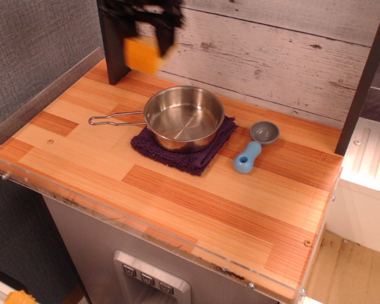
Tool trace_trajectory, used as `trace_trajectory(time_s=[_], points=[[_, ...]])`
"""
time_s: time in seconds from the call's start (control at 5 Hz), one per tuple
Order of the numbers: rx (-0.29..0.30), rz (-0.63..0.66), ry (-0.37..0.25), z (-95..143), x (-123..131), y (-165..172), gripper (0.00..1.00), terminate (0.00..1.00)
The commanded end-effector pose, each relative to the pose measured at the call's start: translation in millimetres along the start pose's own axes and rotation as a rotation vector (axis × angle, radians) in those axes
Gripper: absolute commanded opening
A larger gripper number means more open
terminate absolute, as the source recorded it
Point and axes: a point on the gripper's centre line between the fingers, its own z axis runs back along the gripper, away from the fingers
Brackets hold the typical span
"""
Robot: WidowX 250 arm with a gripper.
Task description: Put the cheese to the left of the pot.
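Cheese (pixel 144 54) aloft near table's far-left corner, orange face showing, blurred, clamped in the dark tool (pixel 147 25) at frame top. Pot (pixel 183 118) empty on purple cloth (pixel 177 155) toward the far edge, wire handle pointing left. Blue-handled scoop (pixel 254 147) just right of cloth. Table (pixel 196 202) wooden.

1. A wooden tabletop (pixel 177 196) of light and darker strips is seen, edged in front by a clear plastic strip (pixel 145 237).
2. A dark purple cloth (pixel 177 157) is laid near the tabletop's middle.
3. A scoop (pixel 254 147), grey-bowled with a blue handle, is placed just right of the cloth, apart from it.
4. A whitewashed plank wall (pixel 272 57) is seen behind.
5. A dark post (pixel 112 54) is stood at the back left corner.
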Motion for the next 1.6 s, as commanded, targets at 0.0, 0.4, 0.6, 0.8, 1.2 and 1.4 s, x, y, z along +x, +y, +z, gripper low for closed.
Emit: trace_trajectory(time_s=[0.0,0.4,0.6,0.8,1.2,1.4], points=[[0.067,0.075,0.111,-27,-5,56,0.00,0.00],[0.091,0.056,0.182,-68,-16,56,0.00,0.00],[0.098,0.042,0.158,-83,-16,60,0.00,0.00],[0.095,0.048,0.150,-83,-16,60,1.00,0.00],[0.091,0.019,0.046,-39,-13,53,1.00,0.00],[0.103,0.024,-0.061,13,-20,45,1.00,0.00]])
